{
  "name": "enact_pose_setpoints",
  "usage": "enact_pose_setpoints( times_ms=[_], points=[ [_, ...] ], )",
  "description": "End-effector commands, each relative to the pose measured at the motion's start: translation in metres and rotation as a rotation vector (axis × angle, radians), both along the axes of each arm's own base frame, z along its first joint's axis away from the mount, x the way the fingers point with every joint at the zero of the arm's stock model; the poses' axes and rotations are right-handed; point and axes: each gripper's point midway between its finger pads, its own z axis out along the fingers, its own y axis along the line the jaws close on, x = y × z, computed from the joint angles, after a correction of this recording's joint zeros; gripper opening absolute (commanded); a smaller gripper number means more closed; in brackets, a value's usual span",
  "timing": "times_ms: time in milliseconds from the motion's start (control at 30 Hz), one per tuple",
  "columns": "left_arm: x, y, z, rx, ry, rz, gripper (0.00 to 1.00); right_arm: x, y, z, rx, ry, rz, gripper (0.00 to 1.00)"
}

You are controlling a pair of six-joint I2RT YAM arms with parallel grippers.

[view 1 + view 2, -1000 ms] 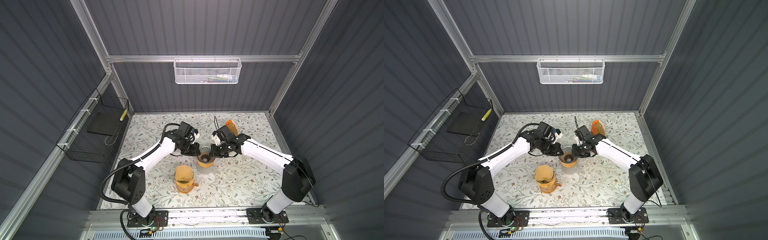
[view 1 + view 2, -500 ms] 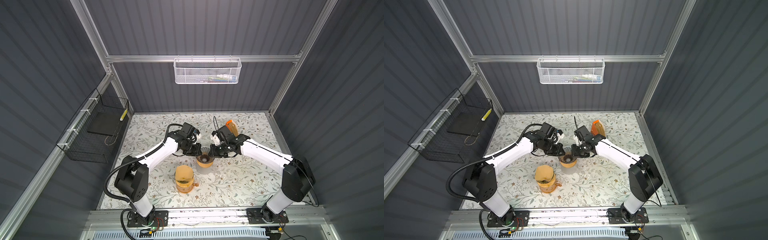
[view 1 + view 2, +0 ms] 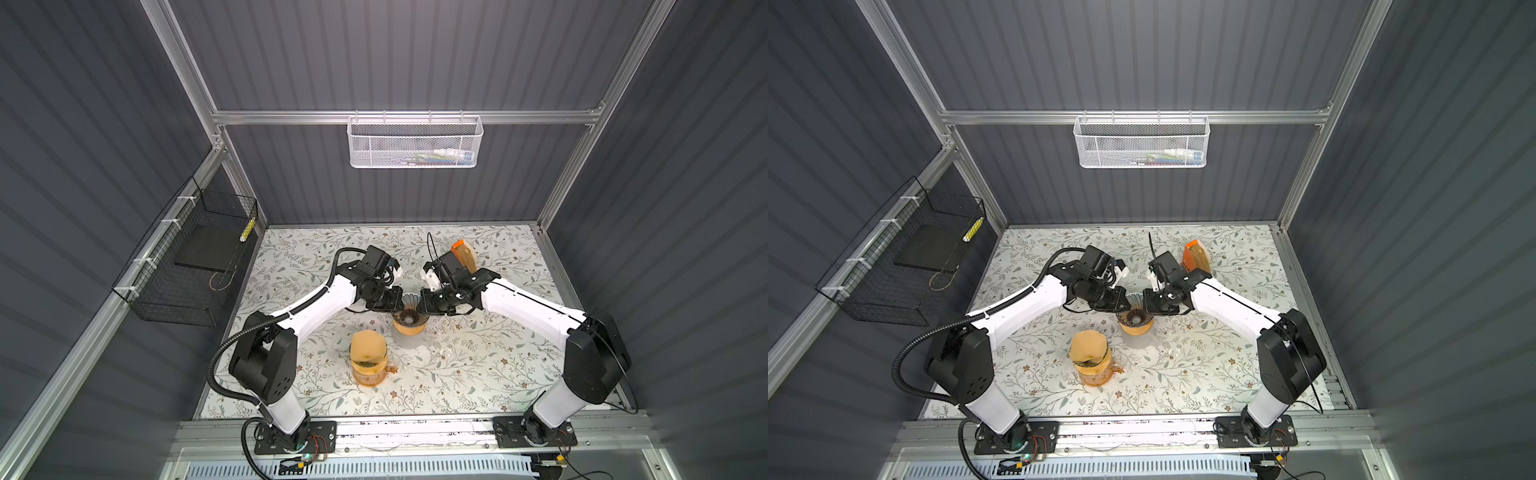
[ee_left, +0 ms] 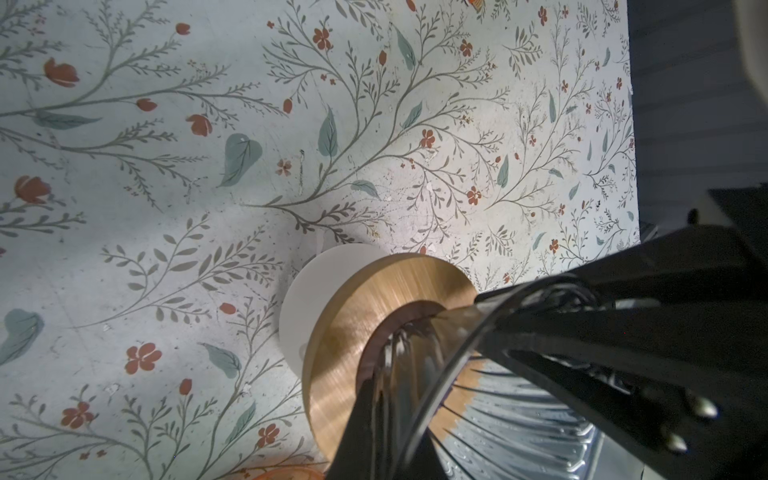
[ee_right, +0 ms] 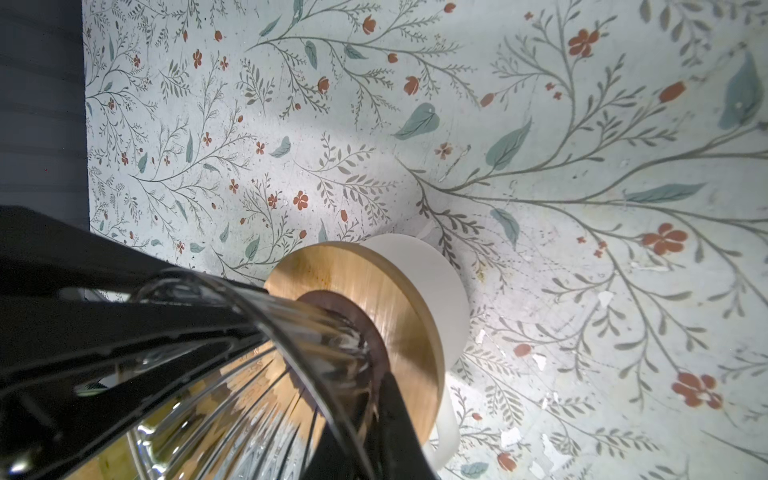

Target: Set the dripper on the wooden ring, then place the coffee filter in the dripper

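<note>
The dripper point(image 3: 410, 318) point(image 3: 1135, 318) is a clear ribbed glass cone on a wooden ring point(image 4: 374, 299) point(image 5: 374, 286), standing on a white cup point(image 4: 307, 291) point(image 5: 432, 274) mid-table. My left gripper point(image 3: 397, 305) point(image 3: 1122, 306) point(image 4: 428, 336) is shut on its left rim. From the opposite side, my right gripper point(image 3: 423, 305) point(image 3: 1147, 306) point(image 5: 324, 336) is shut on the right rim. A tan coffee filter point(image 3: 368, 347) point(image 3: 1087, 347) rests on top of an amber glass jug point(image 3: 370, 372) nearer the front, apart from both grippers.
An orange holder point(image 3: 464, 255) point(image 3: 1196, 257) with more tan filters stands at the back right, just behind the right wrist. A black wire basket point(image 3: 195, 257) hangs on the left wall. On the back wall hangs a white mesh basket point(image 3: 413, 143). Floral tabletop surrounds the cup.
The left arm has shifted slightly rightward toward the dripper. The right arm and the dripper have stayed where they were.
</note>
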Motion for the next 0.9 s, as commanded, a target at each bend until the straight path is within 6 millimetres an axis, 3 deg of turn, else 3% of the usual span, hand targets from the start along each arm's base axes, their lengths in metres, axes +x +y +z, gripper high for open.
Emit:
enact_pose_setpoints(
  times_ms=[0, 400, 867],
  points=[
    [-0.020, 0.015, -0.027, 0.100, 0.077, 0.001, 0.12, -0.027, -0.068, -0.087, -0.363, 0.142, -0.044, 0.00],
    [-0.022, 0.015, -0.032, 0.114, 0.099, 0.002, 0.11, -0.028, -0.069, -0.089, -0.365, 0.146, -0.050, 0.00],
    [-0.005, 0.002, 0.017, 0.033, 0.005, 0.017, 0.15, -0.019, -0.071, -0.062, -0.355, 0.095, -0.059, 0.00]
  ],
)
